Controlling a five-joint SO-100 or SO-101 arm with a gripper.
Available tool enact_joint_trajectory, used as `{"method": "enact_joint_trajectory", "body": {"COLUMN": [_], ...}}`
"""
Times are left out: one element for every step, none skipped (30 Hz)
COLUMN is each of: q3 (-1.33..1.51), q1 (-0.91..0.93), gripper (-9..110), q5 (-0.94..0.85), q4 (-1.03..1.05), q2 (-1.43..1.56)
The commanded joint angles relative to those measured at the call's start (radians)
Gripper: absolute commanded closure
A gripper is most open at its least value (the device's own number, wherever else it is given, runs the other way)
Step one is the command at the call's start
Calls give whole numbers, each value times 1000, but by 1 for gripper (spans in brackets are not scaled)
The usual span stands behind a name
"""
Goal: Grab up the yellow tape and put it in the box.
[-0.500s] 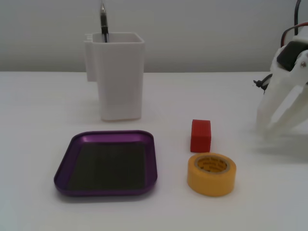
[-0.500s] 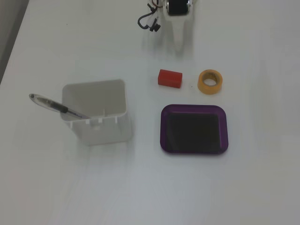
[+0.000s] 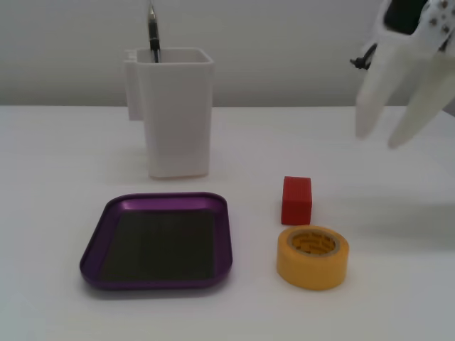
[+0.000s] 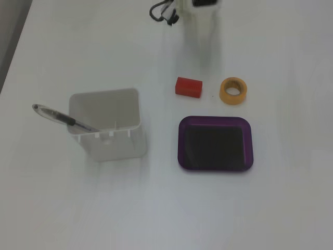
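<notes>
Yellow tape point(image 3: 313, 256) lies flat, hollow core facing up.

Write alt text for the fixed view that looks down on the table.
A yellow tape roll lies flat on a white table beside a red block, just above an empty purple tray. A white container holding a pen stands left; the end effector is blurred at top.

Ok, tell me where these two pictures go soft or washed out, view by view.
In a fixed view the gripper at upper right is blurred, while the yellow tape and box stay fairly sharp. In another fixed view the white table is washed out, and the gripper nearly melts into it.
</notes>
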Motion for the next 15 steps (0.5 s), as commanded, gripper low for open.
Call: {"method": "enact_joint_trajectory", "body": {"q3": [-12, -17, -23, -31, -41, -55, -71, -92, -115, -140, -164, -187, -207, -229, -245], "q1": [2, 2, 2, 2, 2, 2, 2, -11, -26, -48, -71, -94, -117, -138, -156], "gripper": [91, 91, 91, 91, 90, 88, 86, 85, 85, 84, 85, 85, 85, 85, 85], "q5": [-6, -6, -6, -9, -26, -44, -60, -71, -83, -103, -124, -143, -155, -161, -161], "q4": [-3, -3, -2, -2, 0, 14, 29, 41, 61, 81, 101, 120, 133, 141, 144], "q2": [97, 101, 100, 100, 98, 89, 75, 52, 23, -6, -40, -74, -106, -140, -172]}}
